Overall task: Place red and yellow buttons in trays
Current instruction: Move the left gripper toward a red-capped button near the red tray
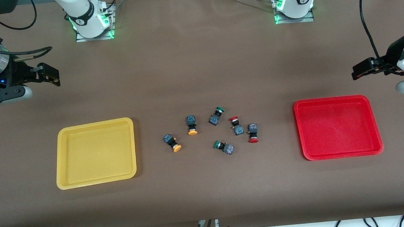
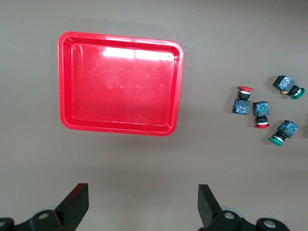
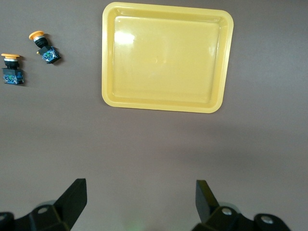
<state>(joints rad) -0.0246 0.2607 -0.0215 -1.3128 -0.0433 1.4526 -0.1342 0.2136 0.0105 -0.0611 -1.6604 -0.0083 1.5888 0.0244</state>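
Red tray [image 1: 338,127] and yellow tray [image 1: 95,153] hold nothing; we judge all four red and yellow buttons [image 1: 208,132] unplaced, clustered between them. Left gripper [image 2: 143,204] over bare table at the red tray's 1 o'clock, right gripper [image 3: 141,201] at the yellow tray's 11 o'clock, both wide open, empty.

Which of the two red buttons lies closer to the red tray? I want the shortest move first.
The red button that lies nearer the front camera, cap pointing that way. The other red button sits beside it, toward the green ones, farther from the red tray.
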